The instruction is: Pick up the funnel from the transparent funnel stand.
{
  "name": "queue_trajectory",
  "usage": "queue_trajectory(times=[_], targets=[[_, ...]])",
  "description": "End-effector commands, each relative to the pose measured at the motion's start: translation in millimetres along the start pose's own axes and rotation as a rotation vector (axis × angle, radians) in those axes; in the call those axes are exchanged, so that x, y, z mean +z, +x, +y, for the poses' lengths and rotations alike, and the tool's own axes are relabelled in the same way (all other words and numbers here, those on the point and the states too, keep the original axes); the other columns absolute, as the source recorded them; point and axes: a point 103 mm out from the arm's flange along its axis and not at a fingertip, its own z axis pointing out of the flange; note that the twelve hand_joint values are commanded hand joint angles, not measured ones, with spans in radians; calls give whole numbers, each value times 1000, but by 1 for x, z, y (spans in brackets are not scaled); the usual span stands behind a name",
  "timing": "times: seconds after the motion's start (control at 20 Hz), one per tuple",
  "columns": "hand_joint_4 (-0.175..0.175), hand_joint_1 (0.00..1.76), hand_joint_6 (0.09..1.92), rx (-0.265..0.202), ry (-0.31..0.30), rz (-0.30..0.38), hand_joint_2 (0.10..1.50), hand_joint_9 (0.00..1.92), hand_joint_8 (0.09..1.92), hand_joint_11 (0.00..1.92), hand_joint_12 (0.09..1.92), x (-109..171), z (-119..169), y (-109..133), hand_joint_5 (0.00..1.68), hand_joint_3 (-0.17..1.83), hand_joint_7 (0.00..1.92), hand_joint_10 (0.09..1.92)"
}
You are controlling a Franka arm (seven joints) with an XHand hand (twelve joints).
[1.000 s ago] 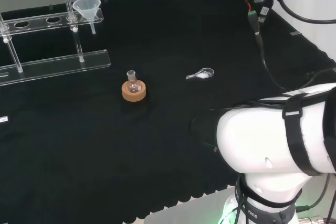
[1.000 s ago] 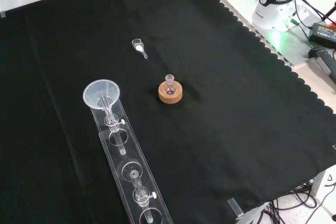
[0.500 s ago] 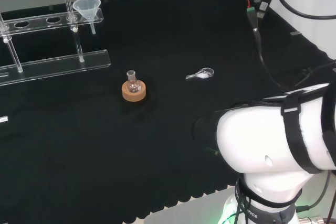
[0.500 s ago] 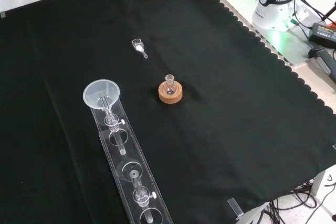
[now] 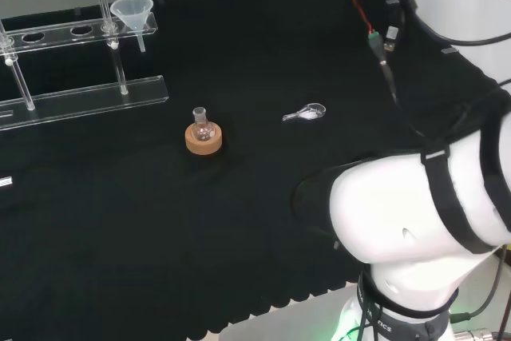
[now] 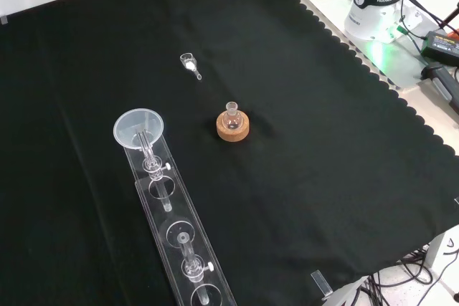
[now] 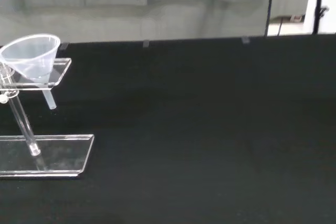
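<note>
A clear funnel [image 5: 133, 12] sits in the end hole of the transparent funnel stand [image 5: 84, 100], at the far left of the bench in the head view. In the front view the funnel [image 6: 139, 127] rests at the upper end of the stand [image 6: 188, 259], its stem hanging through the top rail. The wrist view has the funnel [image 7: 32, 56] and the stand's end [image 7: 52, 153] at a distance across bare cloth.
A small round flask [image 5: 202, 126] stands on a cork ring [image 5: 203, 141] mid-bench. A small clear scoop [image 5: 306, 113] holding white powder lies to its right in the head view. The arm's white links [image 5: 415, 213] stand at the lower right.
In the head view the arm's white link has shifted slightly, and the cables at the top right have moved left. The funnel, stand, flask and scoop have not moved.
</note>
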Motion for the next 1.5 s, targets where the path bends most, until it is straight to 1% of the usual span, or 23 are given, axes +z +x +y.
queue_trajectory(times=[0.05, 0.1, 0.15, 0.2, 0.25, 0.3, 0.4, 0.5, 0.6, 0.65, 0.7, 0.9, 0.95, 1.0, 1.1, 1.15, 1.45, 1.5], targets=[[132, 0, 87, -6, -93, 222, 811, 0, 87, 0, 582, 39, 106, 50, 0, 39, 0, 87], [133, 0, 87, -13, -91, 248, 811, 0, 87, 0, 582, 44, 116, 60, 0, 39, 0, 87], [134, 0, 87, -26, -83, 259, 811, 0, 87, 0, 582, 49, 124, 65, 0, 39, 0, 87], [135, 0, 87, -34, -75, 279, 812, 0, 87, 0, 583, 53, 134, 75, 0, 39, 0, 87], [135, 0, 87, -56, -53, 360, 812, 0, 87, 0, 584, 59, 141, 79, 0, 39, 0, 87], [136, 0, 87, -66, -54, 404, 813, 0, 87, 0, 604, 65, 144, 78, 0, 40, 0, 87], [136, 0, 87, -73, -47, 404, 813, 0, 87, 0, 630, 73, 155, 77, 0, 40, 0, 87], [135, 0, 87, -70, -38, 344, 815, 0, 87, 0, 672, 72, 171, 71, 0, 40, 0, 87], [135, 0, 87, -72, -16, 312, 816, 0, 87, 0, 689, 75, 183, 72, 0, 40, 0, 87], [134, 0, 87, -73, -12, 285, 817, 0, 87, 0, 693, 79, 188, 72, 0, 41, 0, 87], [134, 0, 87, -78, 0, 276, 817, 0, 87, 0, 695, 82, 193, 74, 0, 41, 0, 87], [132, 0, 87, -99, 73, 224, 819, 0, 87, 0, 699, 102, 213, 97, 0, 41, 0, 87], [131, 0, 87, -93, 85, 200, 819, 0, 87, 0, 700, 107, 216, 101, 0, 41, 0, 87], [131, 0, 87, -97, 103, 186, 819, 0, 87, 0, 701, 110, 217, 99, 0, 41, 0, 87], [130, 0, 87, -112, 148, 158, 820, 0, 87, 0, 702, 117, 226, 103, 0, 41, 0, 87], [129, 0, 87, -119, 161, 147, 820, 0, 87, 0, 703, 121, 231, 113, 0, 42, 0, 87], [128, 0, 87, -130, 222, 92, 821, 0, 87, 0, 710, 141, 248, 130, 0, 42, 0, 87], [128, 0, 87, -146, 240, 73, 821, 0, 87, 0, 711, 144, 251, 136, 0, 42, 0, 87]])
